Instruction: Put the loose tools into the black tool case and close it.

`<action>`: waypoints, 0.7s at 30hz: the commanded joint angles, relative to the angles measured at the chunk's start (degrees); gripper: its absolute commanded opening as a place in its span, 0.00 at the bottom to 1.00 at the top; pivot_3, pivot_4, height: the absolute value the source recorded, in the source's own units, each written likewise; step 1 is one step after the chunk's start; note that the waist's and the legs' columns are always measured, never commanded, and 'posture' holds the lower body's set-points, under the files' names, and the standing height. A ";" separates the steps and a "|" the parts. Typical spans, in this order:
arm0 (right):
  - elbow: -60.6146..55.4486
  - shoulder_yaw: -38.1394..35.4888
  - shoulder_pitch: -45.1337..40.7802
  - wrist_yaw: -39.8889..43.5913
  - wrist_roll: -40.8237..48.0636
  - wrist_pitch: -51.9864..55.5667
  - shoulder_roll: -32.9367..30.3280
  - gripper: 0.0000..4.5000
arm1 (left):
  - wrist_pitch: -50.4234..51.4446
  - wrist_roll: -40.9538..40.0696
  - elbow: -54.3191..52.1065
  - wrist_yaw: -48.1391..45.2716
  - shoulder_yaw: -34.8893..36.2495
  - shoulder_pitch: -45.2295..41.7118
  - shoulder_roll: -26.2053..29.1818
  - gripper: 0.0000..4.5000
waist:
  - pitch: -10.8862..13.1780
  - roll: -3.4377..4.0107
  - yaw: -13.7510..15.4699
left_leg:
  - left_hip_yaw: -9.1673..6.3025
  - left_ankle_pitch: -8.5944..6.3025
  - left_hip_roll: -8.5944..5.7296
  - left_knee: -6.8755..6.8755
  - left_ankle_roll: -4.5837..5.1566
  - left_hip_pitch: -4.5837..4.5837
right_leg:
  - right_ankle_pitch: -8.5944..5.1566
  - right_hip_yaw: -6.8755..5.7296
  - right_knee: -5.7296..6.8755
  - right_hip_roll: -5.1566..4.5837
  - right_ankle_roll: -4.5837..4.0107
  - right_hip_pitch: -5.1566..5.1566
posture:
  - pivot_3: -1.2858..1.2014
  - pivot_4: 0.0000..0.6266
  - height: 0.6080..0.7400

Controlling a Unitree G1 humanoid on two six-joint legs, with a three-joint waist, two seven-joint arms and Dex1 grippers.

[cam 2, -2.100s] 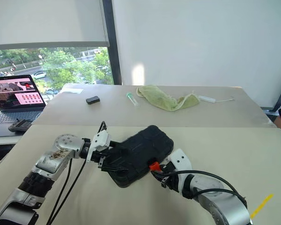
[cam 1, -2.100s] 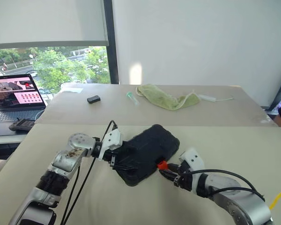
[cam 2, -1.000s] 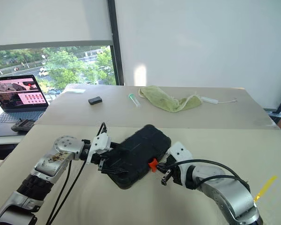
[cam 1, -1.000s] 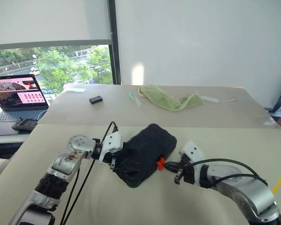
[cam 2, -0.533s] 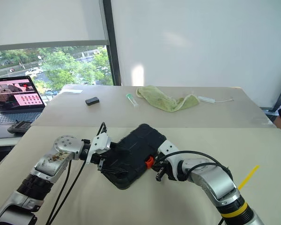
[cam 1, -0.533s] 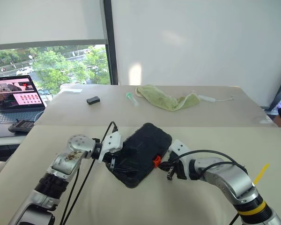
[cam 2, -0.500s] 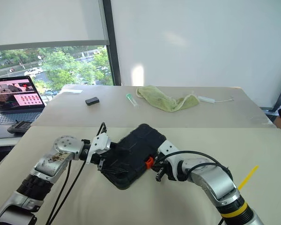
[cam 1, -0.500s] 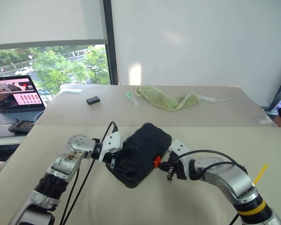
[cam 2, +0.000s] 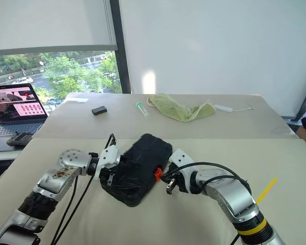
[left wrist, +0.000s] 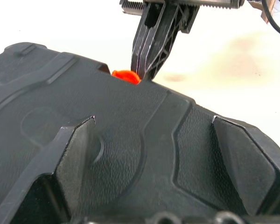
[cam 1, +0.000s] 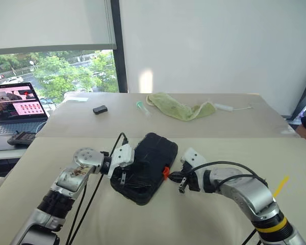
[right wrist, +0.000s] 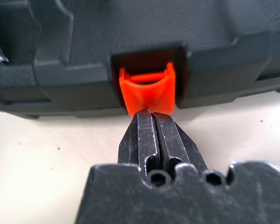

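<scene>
I see the black case [cam 1: 145, 167] lying shut mid-table, my left gripper [cam 1: 126, 171] spread wide against its nine o'clock edge. My right gripper [right wrist: 154, 133], fingers pinched together, seems to touch the orange latch [right wrist: 147, 90].

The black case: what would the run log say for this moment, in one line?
black tool case: lid down | left gripper: open, straddling case | right gripper: shut, tips at orange latch

Two beige tables [cam 1: 204, 127] are set end to end before a white wall [cam 1: 214, 46], beside a window [cam 1: 56, 71] (green trees outside, blind [cam 1: 46, 23] half lowered).
</scene>
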 commanded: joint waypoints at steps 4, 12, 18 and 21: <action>-7.65 -5.43 5.69 0.86 1.14 -3.00 -2.34 0.02 | 2.38 1.27 -0.06 2.44 -1.00 4.79 -0.19 0.97 | -0.10 0.00 0.44 | -0.01 -0.01 -0.01 0.00 0.02 -0.06 | 0.00 -0.02 -0.03 -0.05 0.01 -0.01 | 0.52 0.24 1.00; -28.60 -30.47 22.69 2.81 9.84 -7.66 -5.21 0.25 | 17.45 -18.42 -13.60 10.21 18.96 13.40 1.71 1.00 | -0.03 -0.06 0.35 | -0.08 -0.05 0.09 -0.06 0.00 -0.16 | -0.02 -0.01 0.02 -0.11 0.04 -0.17 | 0.52 0.24 1.00; -31.51 -44.90 34.46 6.72 13.62 -10.56 -6.78 0.69 | 21.53 -23.07 -22.65 14.42 29.30 24.90 5.65 1.00 | 0.04 -0.12 0.84 | -0.10 -0.08 0.16 -0.07 -0.13 -0.12 | -0.04 -0.01 -0.04 -0.12 0.01 -0.11 | 0.52 0.24 1.00; -30.83 -51.08 40.44 10.30 14.66 -12.88 -7.59 0.93 | 21.29 -23.64 -25.09 14.48 34.60 32.81 7.19 1.00 | 0.07 -0.13 1.25 | -0.09 -0.09 0.14 -0.07 -0.12 -0.12 | -0.05 -0.02 -0.11 -0.17 0.01 -0.09 | 0.52 0.24 1.00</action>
